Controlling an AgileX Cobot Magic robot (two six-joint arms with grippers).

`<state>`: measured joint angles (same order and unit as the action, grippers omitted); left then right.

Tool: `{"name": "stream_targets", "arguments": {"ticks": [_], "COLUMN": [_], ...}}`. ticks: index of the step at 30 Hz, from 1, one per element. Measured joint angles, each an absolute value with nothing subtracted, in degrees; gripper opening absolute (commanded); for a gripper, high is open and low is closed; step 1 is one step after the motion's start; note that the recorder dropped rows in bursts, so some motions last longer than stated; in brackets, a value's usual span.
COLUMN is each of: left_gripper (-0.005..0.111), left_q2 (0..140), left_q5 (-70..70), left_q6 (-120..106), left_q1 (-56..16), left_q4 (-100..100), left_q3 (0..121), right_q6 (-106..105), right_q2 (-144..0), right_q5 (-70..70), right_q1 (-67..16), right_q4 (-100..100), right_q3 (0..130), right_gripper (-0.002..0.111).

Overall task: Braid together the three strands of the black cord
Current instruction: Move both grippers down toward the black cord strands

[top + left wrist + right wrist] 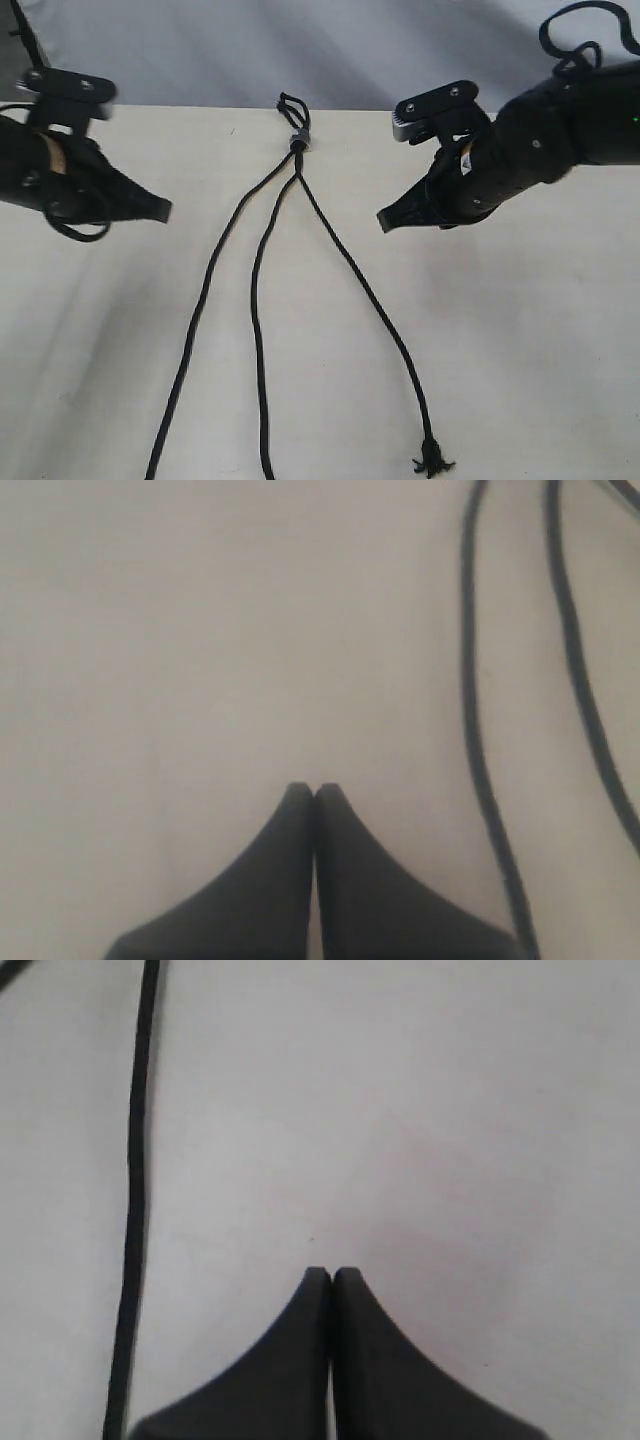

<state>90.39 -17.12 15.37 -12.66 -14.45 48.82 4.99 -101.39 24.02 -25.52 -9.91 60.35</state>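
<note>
- Three strands (255, 330) of the black cord (296, 165) lie unbraided on the pale table (520, 350), fanning apart from the grey band (298, 140) toward the near edge.
- Short loops (290, 103) sit just on the far side of the grey band.
- Only the strand running right of the band shows its end, a frayed tip (432, 462). The other two run out of the exterior view.
- Well to the left of the grey band is the left claw (160, 210), clear of every strand. Its jaws are pressed together on nothing, and its wrist view shows its tip (314, 792) over bare table with two strands off to one side.
- To the right of the band, and nearer to it, is the right claw (385, 220). It too is closed tight and empty (332, 1275), with one strand lying beside it, untouched.
- Thick smooth cables (580, 30) loop over the right arm, well apart from the cord.
</note>
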Motion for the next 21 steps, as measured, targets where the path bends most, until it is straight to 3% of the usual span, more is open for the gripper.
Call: {"name": "stream_targets", "arguments": {"ticks": [6, 11, 19, 21], "left_gripper": [0.000, 0.002, 0.044, 0.048], "left_q2": [98.16, 102.04, 103.41, 103.41], "left_q5": [-26.38, -26.86, -26.69, -26.98], "left_q6": [-9.29, -15.94, -17.70, -17.83], "left_q1": [-18.69, -19.04, -19.04, -19.04], "left_q4": [6.94, 19.08, 22.10, 21.15], "left_q3": [55.54, 56.91, 58.58, 59.51], "right_q6": [-27.99, -33.49, -34.21, -34.21], "right_q2": [-104.75, -104.75, -104.75, -104.75], "right_q5": [29.20, 30.87, 31.12, 30.88], "right_q1": [-21.17, -19.31, -19.47, -19.57], "right_q4": [21.86, 27.35, 27.96, 28.07], "right_q3": [63.37, 63.50, 63.50, 63.50], "right_gripper": [0.000, 0.000, 0.000, 0.000]}}
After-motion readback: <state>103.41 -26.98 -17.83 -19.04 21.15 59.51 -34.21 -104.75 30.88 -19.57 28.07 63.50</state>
